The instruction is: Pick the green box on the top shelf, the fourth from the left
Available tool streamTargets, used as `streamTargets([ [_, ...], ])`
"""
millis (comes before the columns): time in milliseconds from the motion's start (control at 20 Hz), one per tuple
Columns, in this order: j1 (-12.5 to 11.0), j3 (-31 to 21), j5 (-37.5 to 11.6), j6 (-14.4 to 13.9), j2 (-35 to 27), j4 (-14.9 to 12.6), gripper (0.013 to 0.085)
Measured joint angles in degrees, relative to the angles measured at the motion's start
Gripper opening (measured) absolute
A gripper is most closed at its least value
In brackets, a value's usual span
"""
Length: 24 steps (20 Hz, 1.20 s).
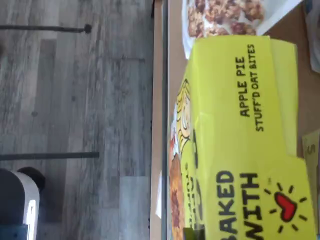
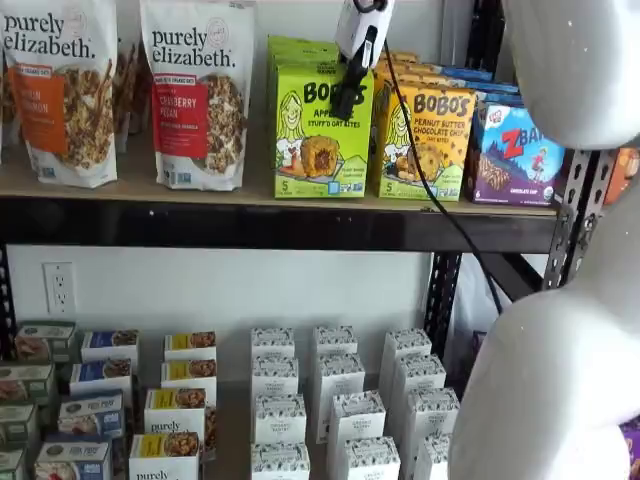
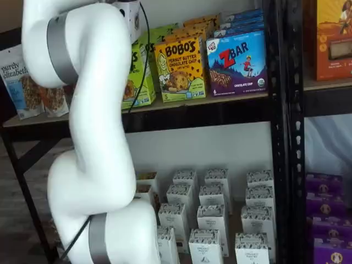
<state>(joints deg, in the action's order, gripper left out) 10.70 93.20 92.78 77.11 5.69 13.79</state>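
Wall (image 2: 230, 290) behind the racking is plain white, evenly lit, no shadows of note. A white twin power outlet (image 2: 59, 287) is mounted on it, low beside the rack's upright at that end. Racking frame is black metal: perforated uprights (image 3: 290, 137) and a diagonal brace (image 3: 33, 155), finish intact. Floor (image 1: 75, 100) is grey wood-look plank, visible in the wrist view, with staggered board joints and mixed lighter and darker boards. Two thin dark lines (image 1: 47, 156) cross it; their nature cannot be told. Lighting is bright and diffuse throughout. No window is in view.
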Motion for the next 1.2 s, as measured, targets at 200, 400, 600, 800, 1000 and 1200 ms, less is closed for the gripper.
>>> streamTargets([
  [200, 0.31, -1.39, 0.29, -0.30, 1.94, -1.07, 0.0290],
  [400, 0.39, -2.80, 1.25, -0.39, 3.88, -1.89, 0.0290],
  [600, 0.32, -4.27, 2.11, -0.34, 5.79, -2.50, 0.0290],
  [800, 0.12, -5.57, 3.42, -0.21, 7.74, -2.83, 0.0290],
  [1000, 0.03, -6.97, 4.53, -0.11, 9.68, -3.47, 0.0290],
  [1200, -0.15, -8.77, 5.48, 0.16, 11.82, -4.34, 0.0290],
])
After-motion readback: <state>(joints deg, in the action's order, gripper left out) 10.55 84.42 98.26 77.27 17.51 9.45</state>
